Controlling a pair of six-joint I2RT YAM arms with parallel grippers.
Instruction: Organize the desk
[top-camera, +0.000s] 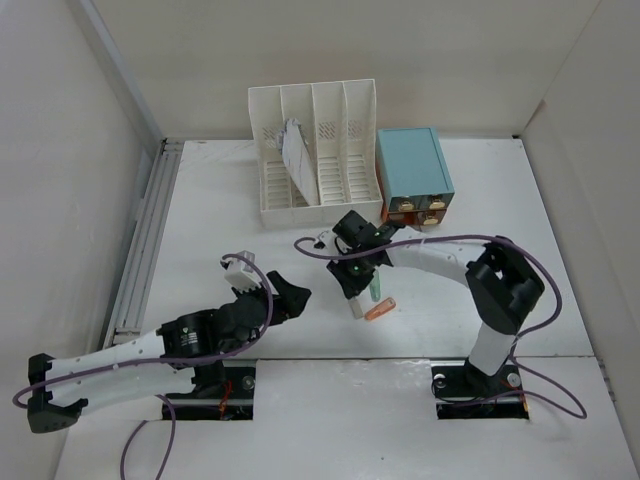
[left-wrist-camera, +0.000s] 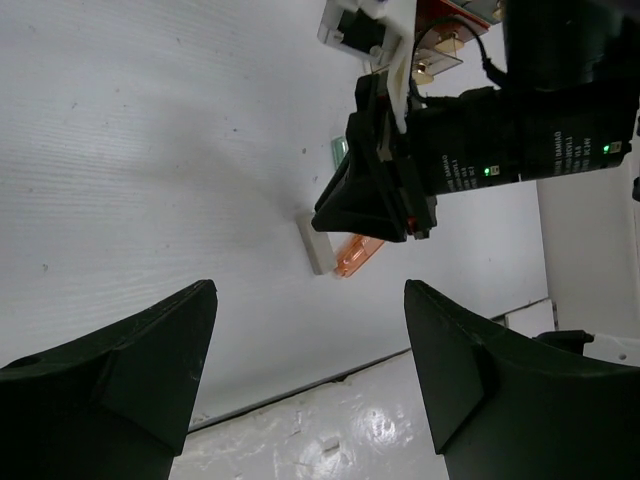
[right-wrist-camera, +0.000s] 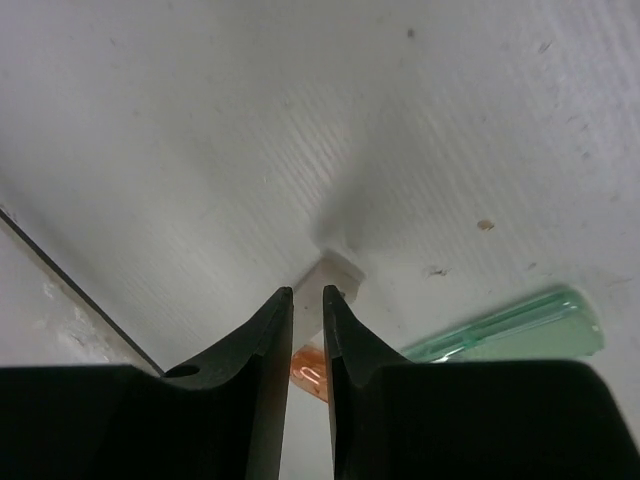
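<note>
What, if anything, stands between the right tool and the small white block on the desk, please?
Nothing visible does: the right tool has its tips right at the white block, while the orange piece and green piece lie beside it.

No text can be read in any view. The only lettering shows in the left wrist view, upper right of the frame: several short lines of small white print (left-wrist-camera: 466, 172) on the black housing (left-wrist-camera: 530, 120) behind the right gripper (left-wrist-camera: 325, 215). The print runs sideways along the housing, beside two green lights (left-wrist-camera: 487, 171), and is too small and blurred to make out any word, brand or number.
</note>
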